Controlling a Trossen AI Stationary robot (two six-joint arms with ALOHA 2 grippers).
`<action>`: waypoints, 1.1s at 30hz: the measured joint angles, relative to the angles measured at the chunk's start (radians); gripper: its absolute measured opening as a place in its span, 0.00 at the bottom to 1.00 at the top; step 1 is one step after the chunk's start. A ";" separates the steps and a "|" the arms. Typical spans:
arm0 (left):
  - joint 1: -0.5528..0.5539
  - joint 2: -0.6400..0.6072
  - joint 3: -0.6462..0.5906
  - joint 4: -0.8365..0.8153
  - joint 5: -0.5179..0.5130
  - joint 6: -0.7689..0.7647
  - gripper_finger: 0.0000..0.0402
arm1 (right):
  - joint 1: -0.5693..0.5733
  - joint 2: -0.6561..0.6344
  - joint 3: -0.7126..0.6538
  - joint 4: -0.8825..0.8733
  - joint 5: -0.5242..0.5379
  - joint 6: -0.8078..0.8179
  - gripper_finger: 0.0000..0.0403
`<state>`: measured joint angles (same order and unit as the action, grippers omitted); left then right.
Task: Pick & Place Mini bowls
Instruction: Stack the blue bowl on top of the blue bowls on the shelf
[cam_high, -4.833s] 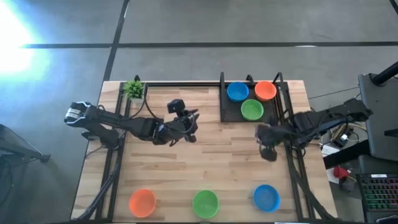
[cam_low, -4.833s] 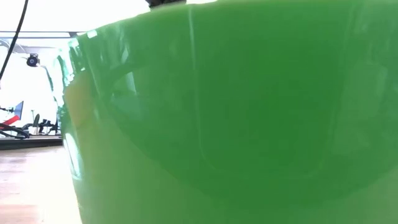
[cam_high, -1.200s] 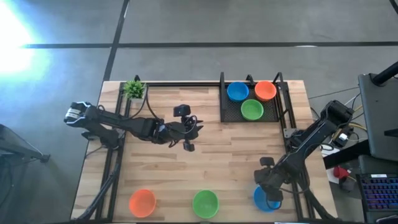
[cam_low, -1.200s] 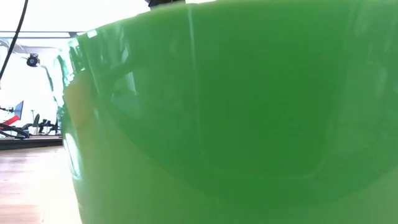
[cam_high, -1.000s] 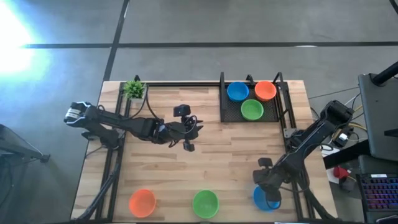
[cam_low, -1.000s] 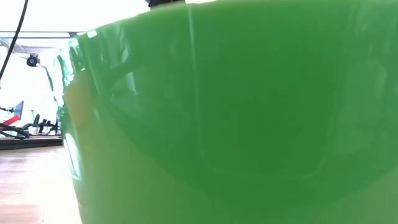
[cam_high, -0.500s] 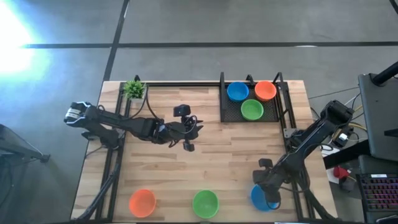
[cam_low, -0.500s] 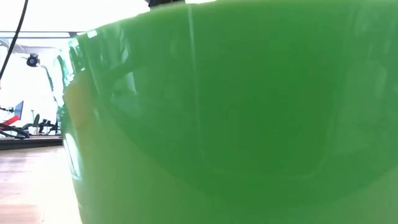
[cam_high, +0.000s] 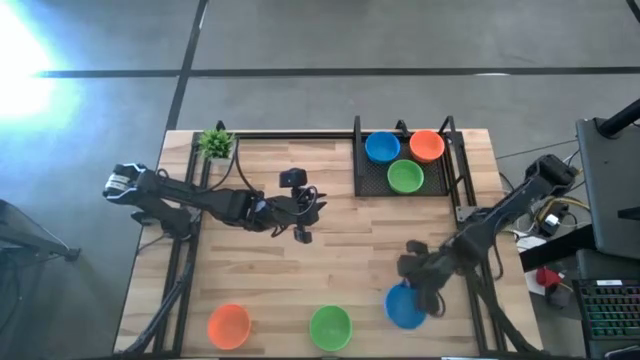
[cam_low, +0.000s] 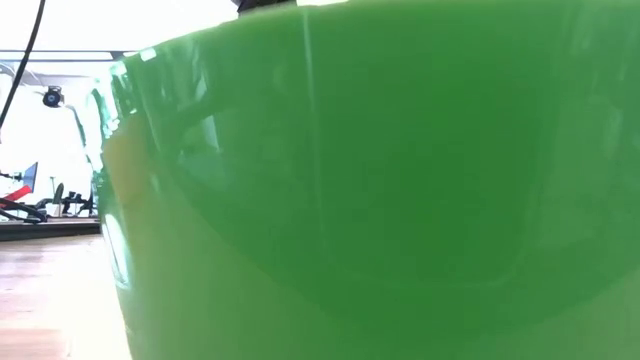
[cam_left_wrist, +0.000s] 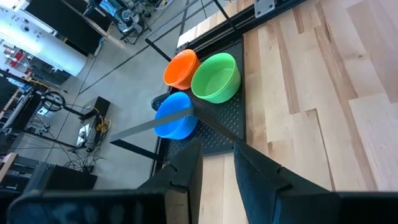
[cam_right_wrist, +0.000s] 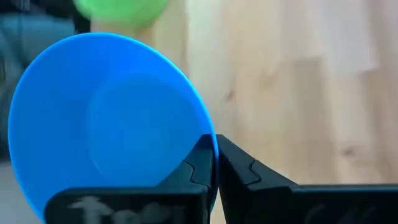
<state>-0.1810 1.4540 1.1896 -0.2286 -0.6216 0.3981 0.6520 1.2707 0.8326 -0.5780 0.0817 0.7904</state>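
My right gripper (cam_high: 420, 290) is shut on a blue mini bowl (cam_high: 403, 308) near the table's near edge, right of centre. An orange bowl (cam_high: 228, 325) and a green bowl (cam_high: 330, 327) stand on their bases along the near edge. Three more, blue (cam_high: 382, 147), orange (cam_high: 427, 145) and green (cam_high: 405, 177), sit in the black tray (cam_high: 370, 180) at the far right. My left gripper (cam_high: 303, 225) hovers open over the table's middle, holding nothing; its wrist view looks toward the tray bowls (cam_left_wrist: 214, 78). The green bowl's wall (cam_low: 380, 200) fills the low view. My right gripper (cam_right_wrist: 214, 146) pinches the blue bowl's rim (cam_right_wrist: 208, 127) on its far-right side, one finger inside the bowl and one outside. The fingers slant down from the table's right. The bowl is tilted, its round face turned toward the wrist camera, and looks lifted off the table.
A small green potted plant (cam_high: 214, 143) stands at the far left corner. Black frame rails run along the table's left and right sides and its far edge. Bare wood lies between the two arms and in front of the tray.
My right gripper has carried the blue bowl toward the table's left and a little toward the far edge, away from the near right corner; the bowl has come up off the table and tipped. The left arm has kept still.
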 joint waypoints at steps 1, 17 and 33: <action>0.000 0.000 0.000 0.000 0.000 0.000 0.23 | -0.024 -0.014 0.012 -0.023 0.001 -0.001 0.02; 0.000 0.000 0.000 -0.007 0.008 0.022 0.23 | -0.517 -0.085 0.299 -0.564 0.072 -0.233 0.02; 0.000 0.000 0.000 -0.038 0.028 0.019 0.23 | -1.173 -0.065 0.385 -0.542 0.047 -0.934 0.02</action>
<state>-0.1814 1.4540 1.1892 -0.2663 -0.5934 0.4168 -0.5210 1.2058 1.2175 -1.1199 0.1285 -0.1440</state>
